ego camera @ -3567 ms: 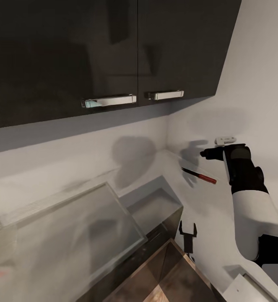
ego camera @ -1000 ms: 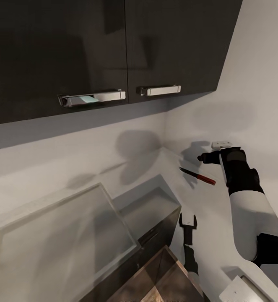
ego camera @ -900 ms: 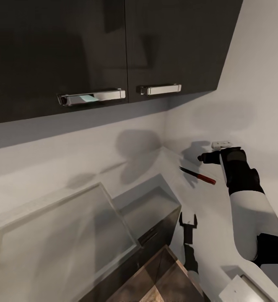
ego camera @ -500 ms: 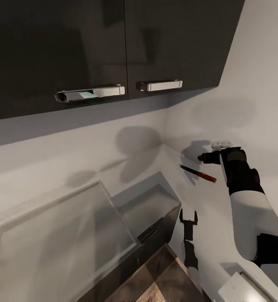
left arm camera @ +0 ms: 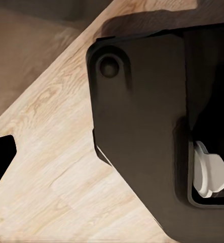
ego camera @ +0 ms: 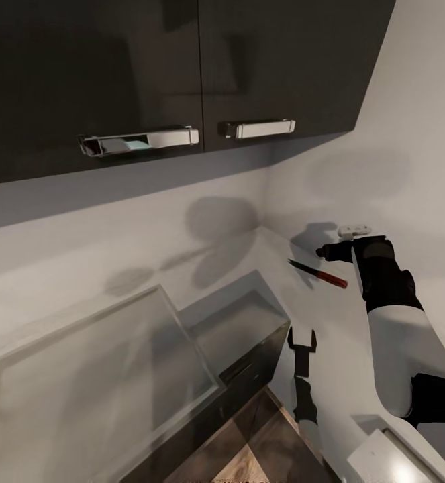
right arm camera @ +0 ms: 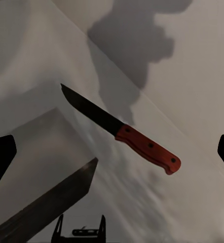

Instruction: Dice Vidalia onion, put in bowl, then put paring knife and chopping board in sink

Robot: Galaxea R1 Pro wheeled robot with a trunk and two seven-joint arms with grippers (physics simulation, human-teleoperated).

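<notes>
The head view looks at a corner of the kitchen: two glossy dark wall cabinets (ego camera: 182, 67) hang at the top, each with a chrome bar handle (ego camera: 139, 141) along its lower edge, above a pale backsplash (ego camera: 115, 228). Below, the grey countertop (ego camera: 81, 376) runs in from the left and ends at a corner block, with dark cabinet fronts and light wood flooring (ego camera: 262, 463) under it. No writing, brand or label can be read on anything.

A knife (ego camera: 318, 274) with a red riveted handle and a dark pointed blade lies on the pale surface at the right, past the counter's end and near the wall corner. In the right wrist view the same knife (right arm camera: 123, 130) lies flat, blade pointing away from its handle towards the counter edge, nothing touching it.

The right gripper (ego camera: 326, 251), on a black and white arm, is held just beyond the knife's handle end. Its black fingertips (right arm camera: 0, 157) sit at opposite borders of the right wrist view, so its jaws stand wide apart and empty.

The left gripper (ego camera: 302, 341) hangs low by the counter's end with two prongs spread apart, holding nothing. The left wrist view shows a dark robot part over wood flooring (left arm camera: 51, 152).
</notes>
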